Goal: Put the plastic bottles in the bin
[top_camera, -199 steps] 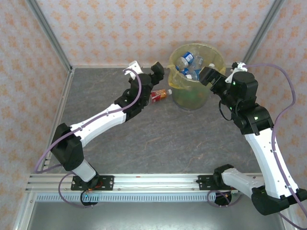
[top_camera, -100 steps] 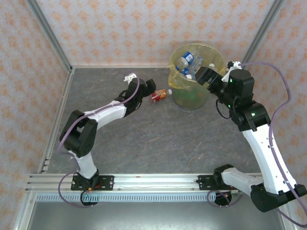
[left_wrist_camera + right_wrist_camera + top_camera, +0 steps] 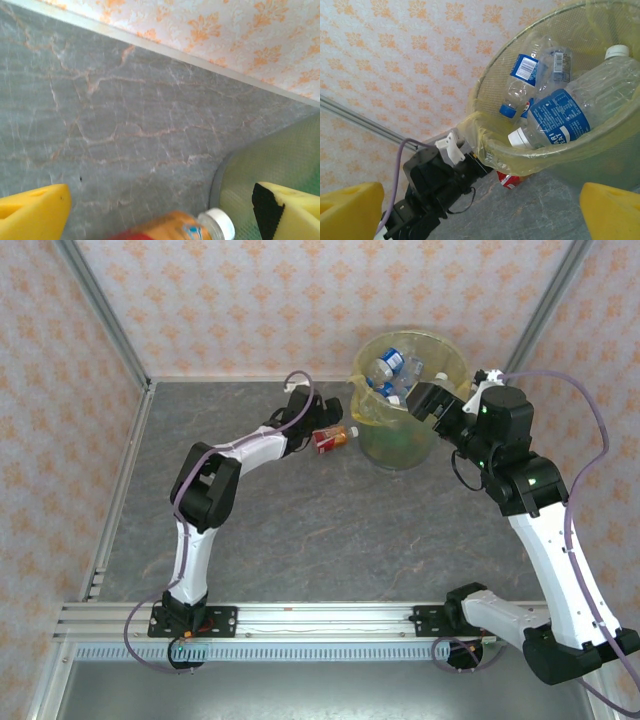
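Red-orange plastic bottle [image 3: 172, 229] lies close by my left gripper [image 3: 159, 207], its jaws apart. Right gripper [image 3: 481, 210] hangs open beside round yellow bin [image 3: 545, 155].

Table [image 3: 300, 530]: grey stone-look surface, orange veining, matt, smooth. Bin [image 3: 400, 450]: translucent yellow plastic, fine mesh texture. Liner [image 3: 492, 150]: thin yellow film, glossy, wrinkled. Bottles [image 3: 560, 117] inside: clear glossy plastic, crumpled, blue printed labels, white and blue caps. 1 red-orange-labelled bottle [image 3: 167, 229]: smooth white plastic cap. Left pincer [image 3: 162, 212] pads [image 3: 35, 212]: yellow, matt, foam-like. Walls [image 3: 250, 310]: matt patterned paper.
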